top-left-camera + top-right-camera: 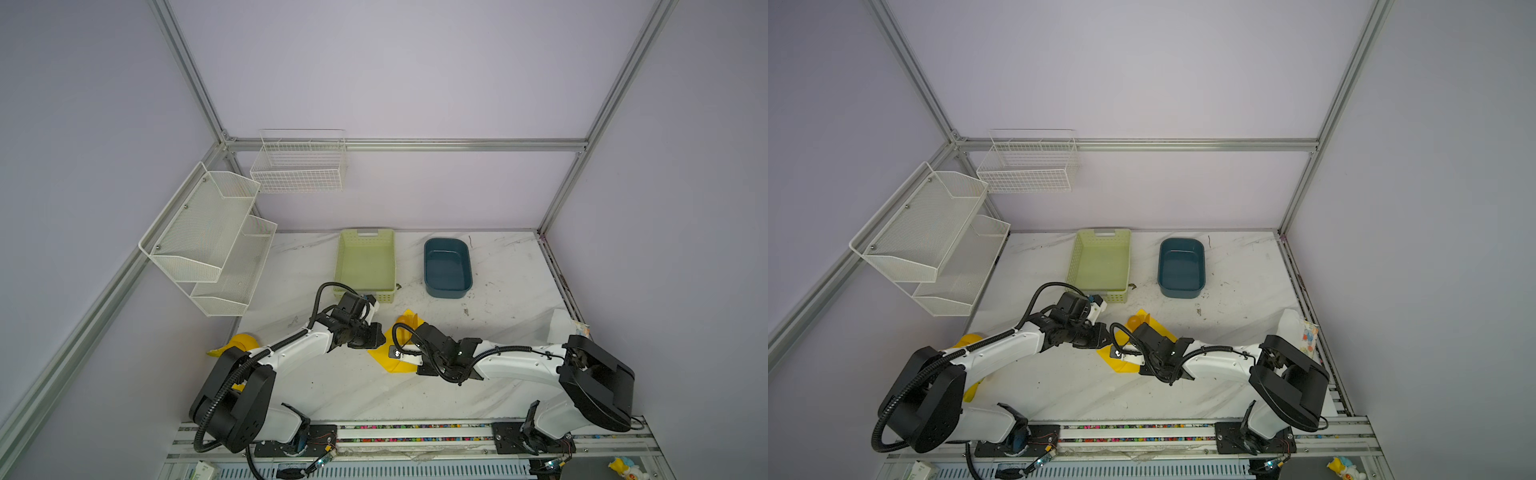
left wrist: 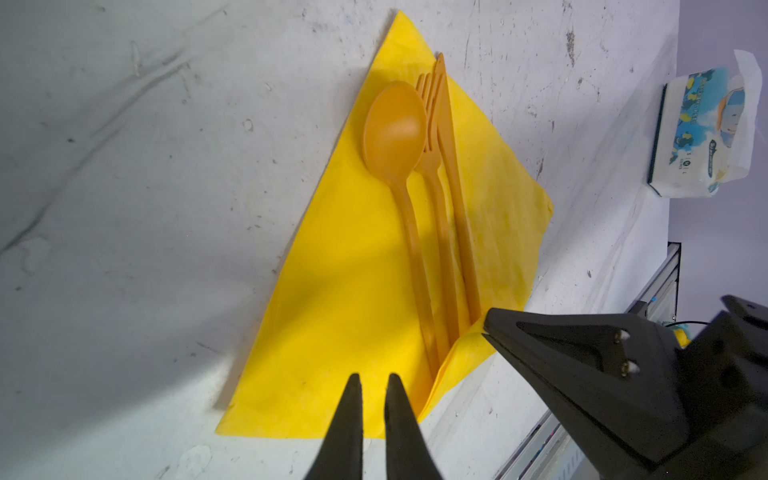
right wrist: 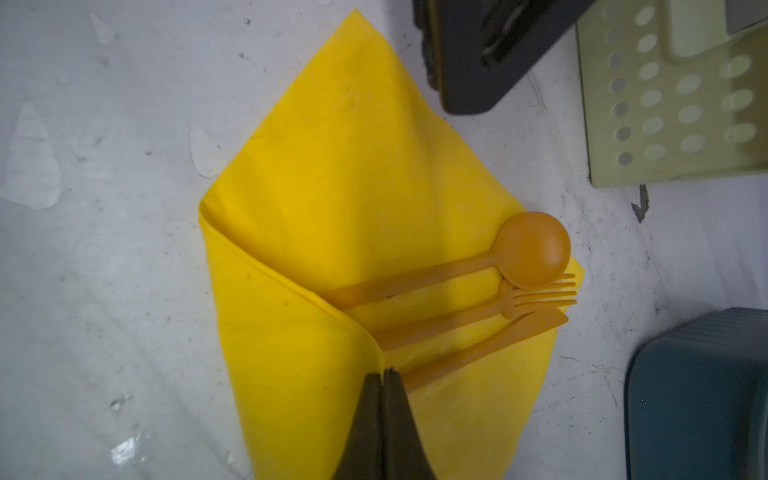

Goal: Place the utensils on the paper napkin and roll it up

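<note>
Fig.: paper napkin lies mid-table as a yellow diamond, btwn the two grippers. The utensils lie on it side by side, touching: spoon, fork, knife, heads toward the far side.

(a) R wrist view: the near corner is folded over the handle ends. R gripper has its tips pressed together, pinching that fold's edge.

(b) L wrist view: the fold stands lifted at the R gripper's tip. L gripper hangs over the napkin's near part, fingers nearly together w/ a narrow gap and nothing seen btwn them. Contact w/ the paper can't be told.

(c) Both top views: the arms hide most of the napkin; the utensils' heads peek out.

Containers: green basket and blue tub stand side by side at the back, floors mostly in view. Wire basket and two-tier mesh shelf hang on the walls. Tissue pack sits at the table's right edge. A yellow banana-shaped toy lies partly behind the L arm.
</note>
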{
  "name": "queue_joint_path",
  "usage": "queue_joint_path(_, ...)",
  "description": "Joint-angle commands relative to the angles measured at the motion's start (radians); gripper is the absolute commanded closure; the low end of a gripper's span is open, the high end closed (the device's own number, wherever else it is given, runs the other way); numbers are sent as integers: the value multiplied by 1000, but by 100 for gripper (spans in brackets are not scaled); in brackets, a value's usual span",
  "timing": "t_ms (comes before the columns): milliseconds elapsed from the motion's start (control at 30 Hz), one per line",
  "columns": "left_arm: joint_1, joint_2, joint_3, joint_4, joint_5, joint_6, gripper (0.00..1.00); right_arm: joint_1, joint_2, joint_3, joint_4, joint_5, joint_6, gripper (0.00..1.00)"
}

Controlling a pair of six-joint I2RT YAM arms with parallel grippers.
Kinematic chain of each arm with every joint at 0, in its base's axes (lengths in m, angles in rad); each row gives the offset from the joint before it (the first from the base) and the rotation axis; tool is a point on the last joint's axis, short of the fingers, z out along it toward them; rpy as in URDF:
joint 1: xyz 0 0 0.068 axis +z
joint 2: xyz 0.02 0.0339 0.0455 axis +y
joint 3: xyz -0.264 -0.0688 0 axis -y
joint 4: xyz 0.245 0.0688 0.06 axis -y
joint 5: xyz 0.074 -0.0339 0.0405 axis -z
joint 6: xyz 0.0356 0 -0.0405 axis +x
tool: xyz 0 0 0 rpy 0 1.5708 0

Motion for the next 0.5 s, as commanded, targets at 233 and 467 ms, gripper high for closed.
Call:
queue_joint_path(233,-10,-3,-53,2,14,-15,88,-25,46,46,27,-36,-42,100)
queue_joint_path(467,-9,-13,-68,-11,-10,-20,89,-39,70,51,26,-47,-43,100)
